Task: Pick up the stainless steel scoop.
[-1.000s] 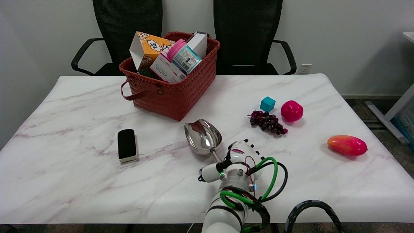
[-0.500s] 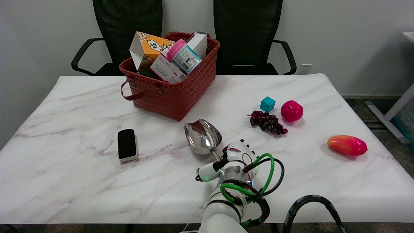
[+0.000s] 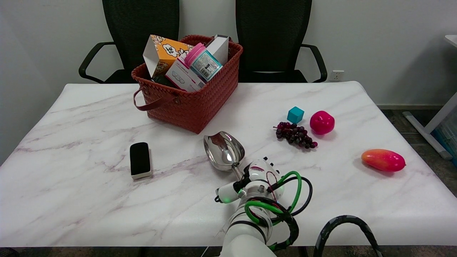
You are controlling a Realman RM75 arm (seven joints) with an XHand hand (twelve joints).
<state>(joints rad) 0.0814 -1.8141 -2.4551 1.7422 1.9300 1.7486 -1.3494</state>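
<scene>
The stainless steel scoop [image 3: 224,150] lies on the marble table [image 3: 71,200], its bowl pointing away and its thin handle running back toward me. My right hand [image 3: 257,176] hovers palm down over the handle's near end and hides it. The thumb [image 3: 226,193] sticks out to the left, apart from the handle. The other fingers are tucked under the back of the hand, with only dark knuckles showing at its far edge. The scoop's bowl rests flat on the table.
A red woven basket [image 3: 194,107] full of boxes stands just beyond the scoop. A black-and-white eraser [image 3: 139,160] lies to the left. To the right are purple grapes [image 3: 295,135], a teal cube [image 3: 295,115], a red apple [image 3: 321,122] and a mango [image 3: 383,160].
My right hand has slid a little to the left and toward me along the scoop's handle. The scoop has stayed where it was.
</scene>
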